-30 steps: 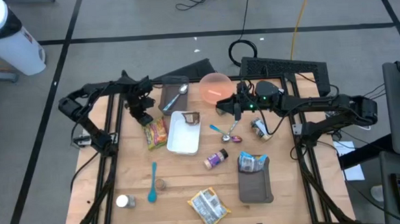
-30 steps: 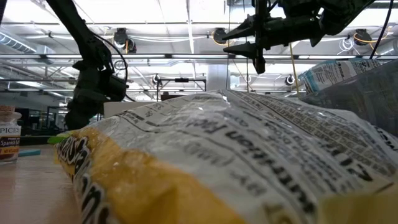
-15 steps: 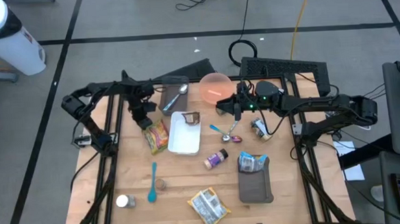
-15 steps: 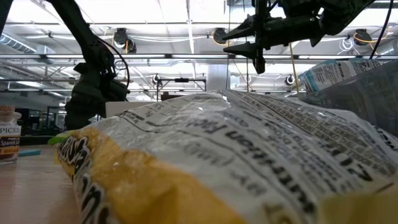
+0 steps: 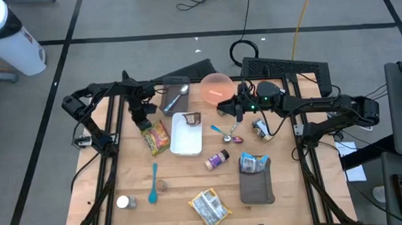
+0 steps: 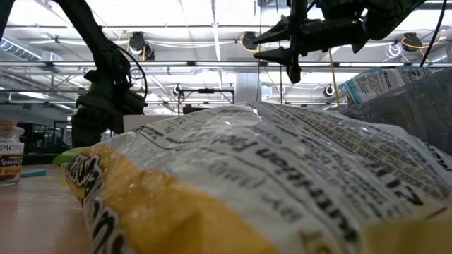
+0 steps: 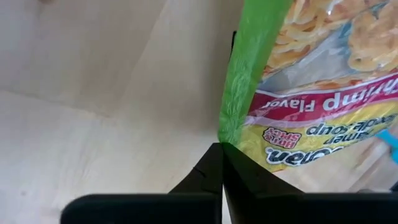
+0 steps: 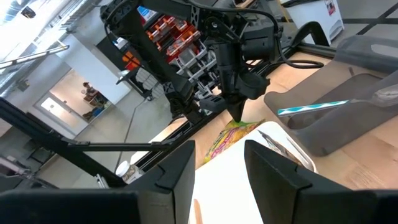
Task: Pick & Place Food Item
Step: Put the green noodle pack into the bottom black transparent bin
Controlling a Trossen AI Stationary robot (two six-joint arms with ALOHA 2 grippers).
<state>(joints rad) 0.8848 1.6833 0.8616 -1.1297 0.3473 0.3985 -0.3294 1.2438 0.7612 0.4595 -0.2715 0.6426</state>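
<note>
Left tool (image 5: 144, 124) is down at the far edge of the shrimp-flavor noodle packet (image 5: 157, 137), fingers pinched together on its crinkly green seal (image 7: 245, 68). I read that as clenched on the packet. The packet is glossy yellow-red film, flat on the pale wood surface (image 5: 183, 175), just left of the white rectangular tray (image 5: 185, 135). Right tool (image 5: 221, 108) hangs above the surface near the translucent pink bowl (image 5: 215, 86), blunt fingers parted, nothing between them. A crumpled foil snack bag (image 5: 210, 206) lies at the near edge.
</note>
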